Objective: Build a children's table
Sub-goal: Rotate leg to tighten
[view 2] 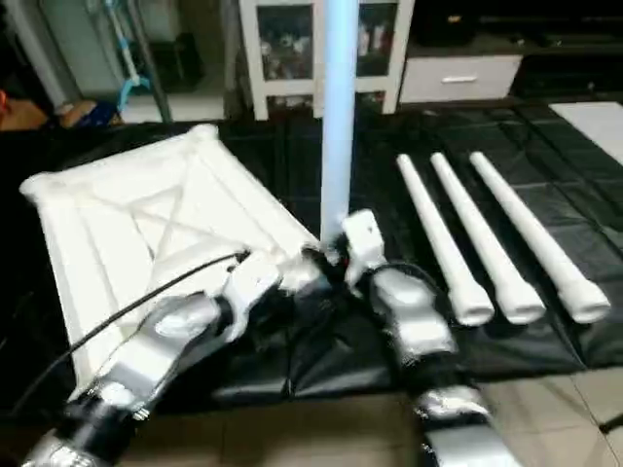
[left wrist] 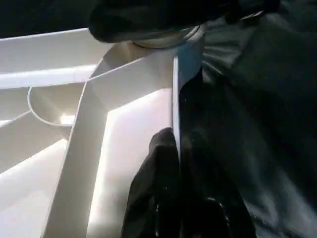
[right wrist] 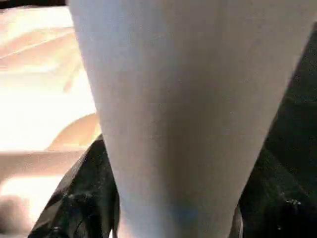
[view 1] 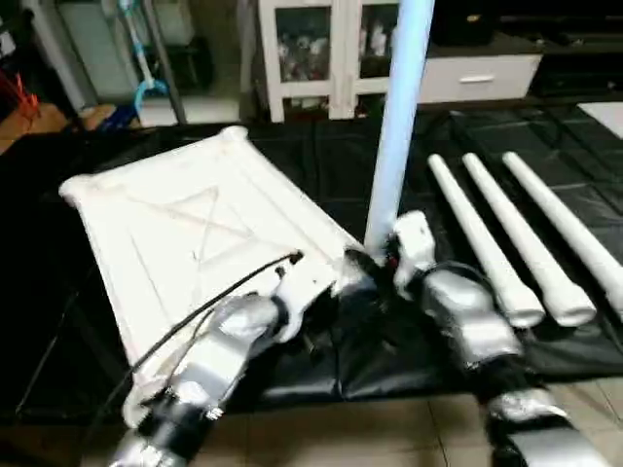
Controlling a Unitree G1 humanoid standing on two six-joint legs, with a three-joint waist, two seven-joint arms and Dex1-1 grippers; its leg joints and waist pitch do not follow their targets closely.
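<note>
Upright leg (view 1: 397,126) betw. right gripper (right wrist: 173,218) fingers, at tabletop (view 1: 185,233) corner.

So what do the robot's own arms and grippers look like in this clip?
Both forearms, left and right, are rounded silver shells with darker black joint sections toward the elbows. A thin black cable loops over the left forearm up to its white wrist block. The right wrist carries a white boxy housing. The left gripper's fingers are matte black.
</note>
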